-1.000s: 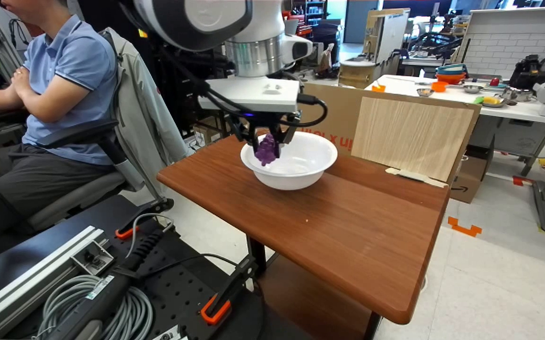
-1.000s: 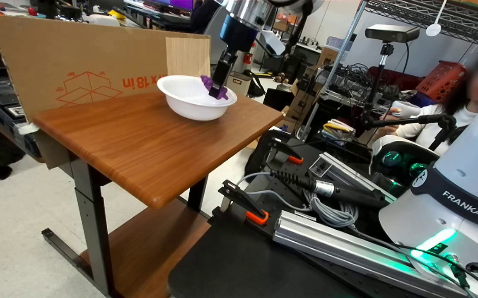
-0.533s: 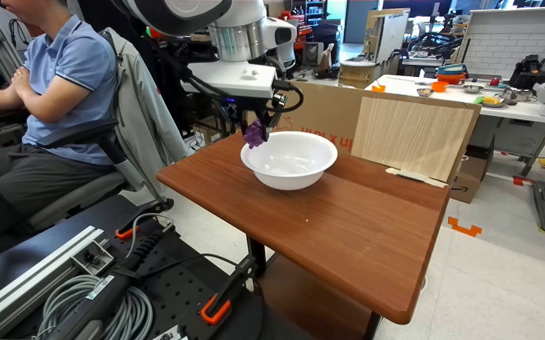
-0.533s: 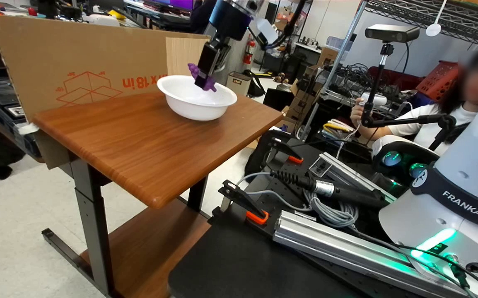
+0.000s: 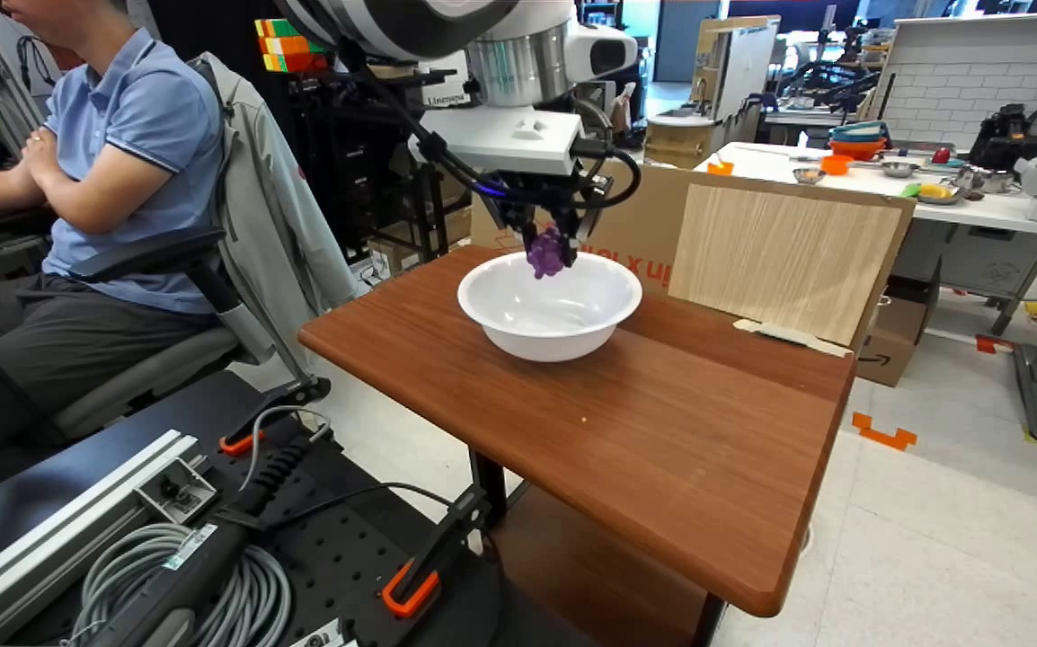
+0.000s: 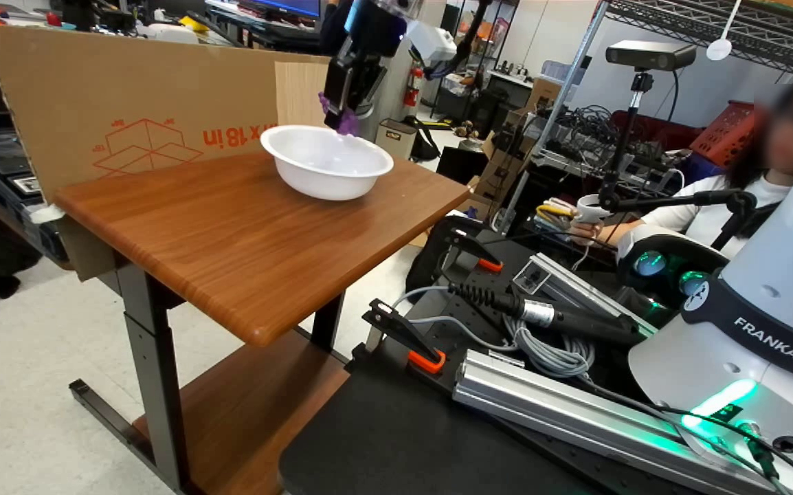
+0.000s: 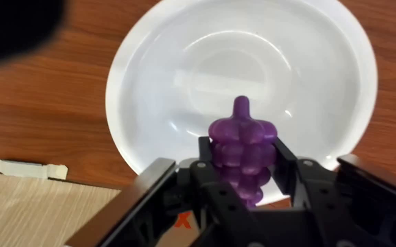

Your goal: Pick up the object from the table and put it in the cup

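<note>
Bowl [image 5: 538, 345] on the table [image 5: 662, 458], below purple grapes [image 7: 244, 152] in the gripper [image 7: 242, 146].

In an exterior view, the bowl [image 5: 550, 346] sits toward the upper left of the table [image 5: 662, 431], the object [image 5: 545, 258] above it in the gripper [image 5: 551, 243]; a cardboard sheet [image 5: 635, 205] stands behind the table, a panel [image 5: 784, 261] before the sheet to the right, and a person [image 5: 137, 144] at the upper left. In an exterior view, a bench [image 6: 383, 433] bearing a cable coil [image 6: 553, 359] lies right of the table, the robot base [image 6: 719, 350] at the right edge. In the wrist view, the object overlaps the bowl's lower part.
</note>
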